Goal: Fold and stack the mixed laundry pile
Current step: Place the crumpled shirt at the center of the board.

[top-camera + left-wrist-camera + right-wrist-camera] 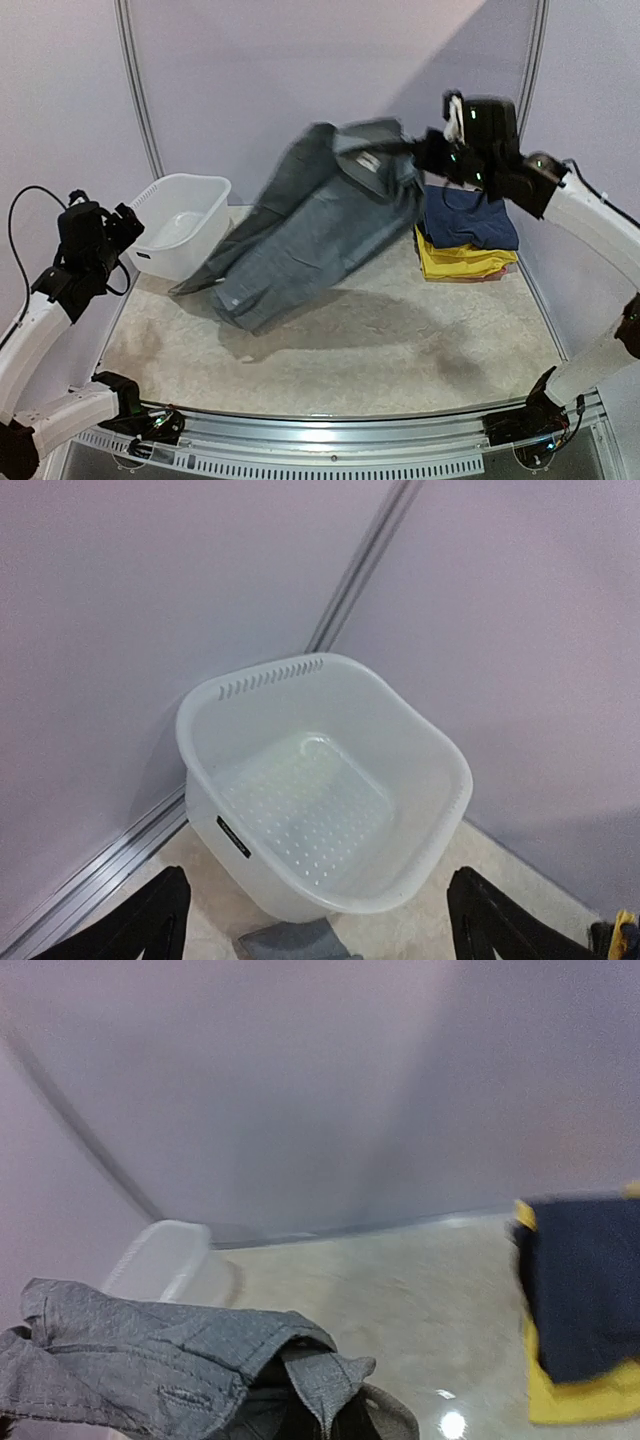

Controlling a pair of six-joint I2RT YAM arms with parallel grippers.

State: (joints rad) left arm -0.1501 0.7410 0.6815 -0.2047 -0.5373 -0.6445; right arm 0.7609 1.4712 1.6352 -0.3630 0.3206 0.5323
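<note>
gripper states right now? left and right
Left gripper: open, holding nothing.
Right gripper: shut on the grey garment, holding it up.

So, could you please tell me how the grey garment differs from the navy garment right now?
The grey garment hangs unfolded and partly lifted from the right pincer; the navy garment lies folded on the yellow clothes. The grey garment spreads far wider than the navy garment. Both are soft laundry.

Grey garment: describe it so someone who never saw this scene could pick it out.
Look at the middle of the table, between the white basin and the folded stack. The grey garment hangs there from the right gripper, trailing onto the table; it alone is large, grey and unfolded.
</note>
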